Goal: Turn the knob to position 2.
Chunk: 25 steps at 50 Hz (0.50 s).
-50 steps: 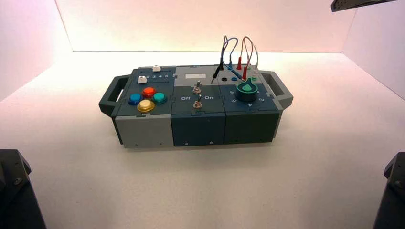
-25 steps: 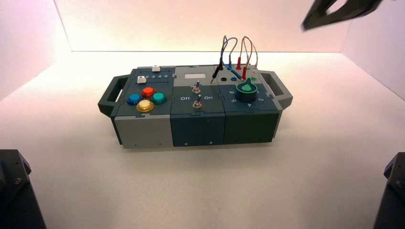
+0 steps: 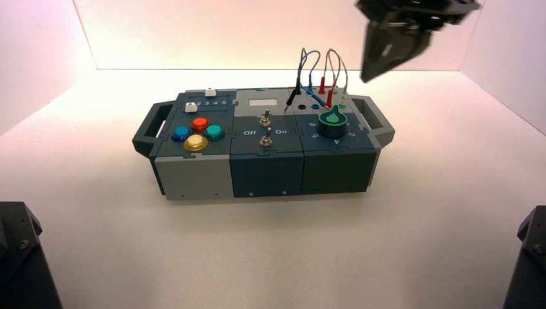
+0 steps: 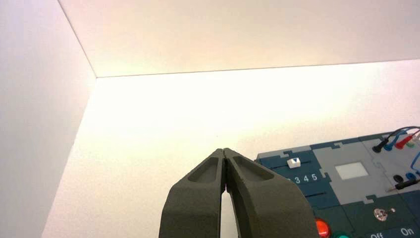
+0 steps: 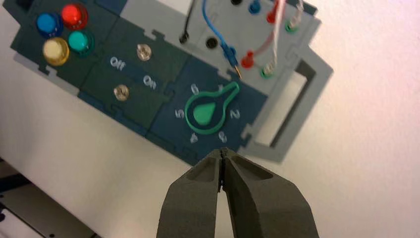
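The knob (image 3: pixel 333 121) sits on the box's right-hand dark teal panel, dark green with a bright green teardrop top (image 5: pixel 208 114). In the right wrist view its pointer tip lies between the white 6 and the numeral 2 (image 5: pixel 235 114). My right gripper (image 3: pixel 367 78) hangs in the air above and behind the box's right end, apart from the knob. Its fingers are shut with nothing in them (image 5: pixel 224 149). My left gripper (image 4: pixel 224 150) is shut and empty, off to the box's left side.
Banana-plug wires (image 3: pixel 322 77) arch up just behind the knob. Two metal toggle switches (image 3: pixel 264 127) stand mid-box, and coloured push-buttons (image 3: pixel 197 133) cluster on the left. The box has grey handles (image 3: pixel 380 122) at both ends. White walls enclose the table.
The right gripper has come in from the top right corner, down and to the left, toward the space above the box's right end. The box and knob are unchanged.
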### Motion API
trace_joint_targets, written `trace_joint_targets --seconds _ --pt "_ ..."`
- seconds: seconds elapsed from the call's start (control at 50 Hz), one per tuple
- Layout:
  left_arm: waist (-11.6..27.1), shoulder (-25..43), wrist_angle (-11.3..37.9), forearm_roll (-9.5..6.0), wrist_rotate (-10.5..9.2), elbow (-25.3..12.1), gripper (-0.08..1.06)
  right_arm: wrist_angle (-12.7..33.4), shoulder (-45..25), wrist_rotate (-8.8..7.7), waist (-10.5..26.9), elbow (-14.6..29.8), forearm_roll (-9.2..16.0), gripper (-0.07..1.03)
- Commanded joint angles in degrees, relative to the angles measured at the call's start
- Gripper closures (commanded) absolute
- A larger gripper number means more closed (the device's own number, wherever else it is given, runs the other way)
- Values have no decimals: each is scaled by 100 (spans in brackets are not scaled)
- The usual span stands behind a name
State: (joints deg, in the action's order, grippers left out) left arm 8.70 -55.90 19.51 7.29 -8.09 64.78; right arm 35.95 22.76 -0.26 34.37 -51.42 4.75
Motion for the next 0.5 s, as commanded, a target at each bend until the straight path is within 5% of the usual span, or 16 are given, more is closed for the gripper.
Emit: trace_joint_targets --seconds 0.02,0.5 --pt "0 -35 -18 -9 9 -176 101 -26 -343 -35 79 466 9 98" --pt "9 44 -26 -18 9 -185 101 -44 -1749 -193 88 1239 -18 98"
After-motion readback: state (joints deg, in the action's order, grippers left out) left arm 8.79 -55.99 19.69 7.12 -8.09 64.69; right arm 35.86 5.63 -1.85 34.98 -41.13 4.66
